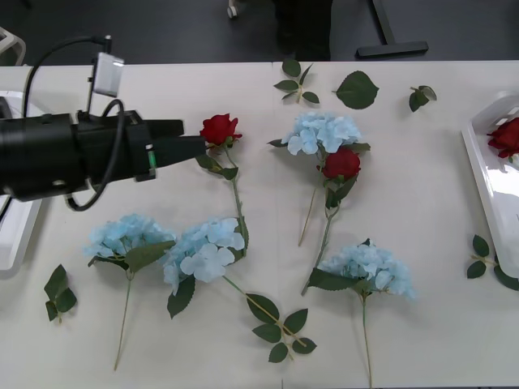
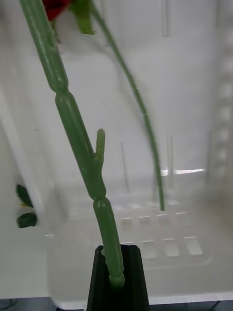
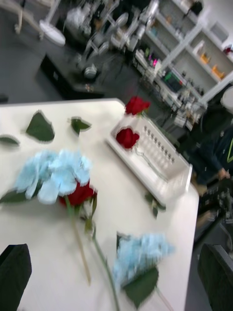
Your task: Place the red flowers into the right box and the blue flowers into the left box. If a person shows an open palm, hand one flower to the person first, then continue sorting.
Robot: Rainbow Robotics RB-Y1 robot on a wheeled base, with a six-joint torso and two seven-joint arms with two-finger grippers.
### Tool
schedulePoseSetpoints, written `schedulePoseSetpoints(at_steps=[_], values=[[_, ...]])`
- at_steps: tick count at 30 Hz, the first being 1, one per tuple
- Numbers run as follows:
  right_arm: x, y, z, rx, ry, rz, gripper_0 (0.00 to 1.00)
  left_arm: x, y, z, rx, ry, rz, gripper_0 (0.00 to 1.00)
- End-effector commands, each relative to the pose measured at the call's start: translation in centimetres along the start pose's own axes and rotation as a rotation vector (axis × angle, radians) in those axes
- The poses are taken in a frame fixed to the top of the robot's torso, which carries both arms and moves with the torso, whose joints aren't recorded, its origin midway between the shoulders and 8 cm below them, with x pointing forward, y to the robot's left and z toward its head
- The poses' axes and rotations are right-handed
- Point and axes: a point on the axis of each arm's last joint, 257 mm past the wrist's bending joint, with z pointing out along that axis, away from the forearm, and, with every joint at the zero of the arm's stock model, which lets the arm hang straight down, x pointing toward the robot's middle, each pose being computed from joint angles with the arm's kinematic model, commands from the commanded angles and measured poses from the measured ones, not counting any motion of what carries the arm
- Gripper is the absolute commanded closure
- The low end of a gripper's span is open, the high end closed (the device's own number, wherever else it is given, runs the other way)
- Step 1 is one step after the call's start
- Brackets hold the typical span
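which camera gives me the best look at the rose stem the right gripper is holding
The right wrist view: the held rose's stem runs up close from the shut black fingers over the right box. The left wrist view shows that rose far off above the box. The front view shows just a rose head in the box.

Our L arm reaches toward 3 o'clock, L gripper (image 1: 195, 144) fingers apart. Our R gripper (image 2: 116, 279) fingers pinched together.

Bright even overhead light, soft shadows, left wrist view motion-blurred, right box (image 2: 194, 121) hazy
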Motion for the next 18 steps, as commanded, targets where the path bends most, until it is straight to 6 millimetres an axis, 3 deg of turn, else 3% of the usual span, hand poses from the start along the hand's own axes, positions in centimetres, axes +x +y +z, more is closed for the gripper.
schedulePoseSetpoints(at_steps=[1, 5, 10, 15, 17, 18], values=[[1.3, -5.5, 1.0, 0.156, 0.005, -0.001, 1.00, 2.6, -0.3, -6.1, -0.082, 0.136, -0.130, 0.00], [1.8, -5.6, 4.1, 0.182, -0.001, -0.003, 1.00, 6.2, -0.8, -9.8, -0.111, 0.246, -0.163, 0.00], [3.5, -6.5, 8.6, 0.236, 0.003, -0.006, 1.00, 12.6, -0.6, -15.5, -0.203, 0.431, -0.229, 0.00], [2.8, -6.3, 9.9, 0.282, -0.011, -0.085, 0.98, 17.2, 0.3, -18.0, -0.287, 0.519, -0.295, 0.00], [2.4, -5.5, 9.8, 0.282, 0.001, -0.123, 0.67, 19.1, 1.0, -18.3, -0.321, 0.535, -0.303, 0.00], [2.3, -5.2, 9.7, 0.272, 0.004, -0.127, 0.57, 19.9, 1.2, -18.3, -0.333, 0.541, -0.319, 0.00]])
